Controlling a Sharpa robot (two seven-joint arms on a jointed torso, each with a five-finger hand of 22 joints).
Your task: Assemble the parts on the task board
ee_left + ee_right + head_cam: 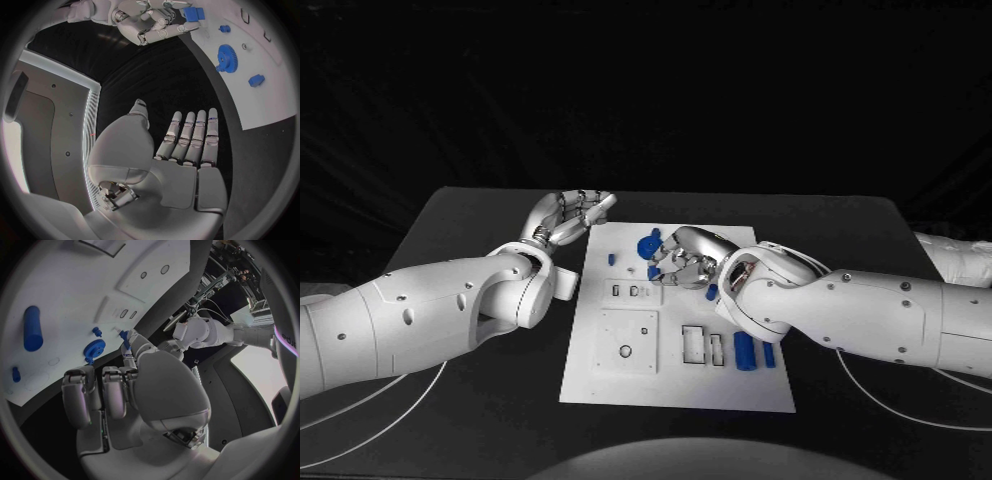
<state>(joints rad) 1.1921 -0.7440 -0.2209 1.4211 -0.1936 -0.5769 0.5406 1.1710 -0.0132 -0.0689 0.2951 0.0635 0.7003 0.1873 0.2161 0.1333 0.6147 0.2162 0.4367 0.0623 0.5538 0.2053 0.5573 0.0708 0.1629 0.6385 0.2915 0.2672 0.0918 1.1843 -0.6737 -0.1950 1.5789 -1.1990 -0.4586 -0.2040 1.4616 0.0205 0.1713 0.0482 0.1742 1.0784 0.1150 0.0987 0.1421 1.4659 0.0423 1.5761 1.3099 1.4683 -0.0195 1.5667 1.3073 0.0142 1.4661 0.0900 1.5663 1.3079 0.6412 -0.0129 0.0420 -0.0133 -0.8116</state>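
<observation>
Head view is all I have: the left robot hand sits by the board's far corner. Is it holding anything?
Observer: No. The left wrist view shows the left robot hand with an empty palm, its fingers straight and side by side over the black table.
Operator: And the right robot hand?
Observer: The left wrist view shows a blue piece at its fingertips. I cannot tell whether it is pinched.
Operator: Is the gear free?
Observer: Yes. The right wrist view shows the blue gear lying on the task board, apart from the fingers.
</observation>
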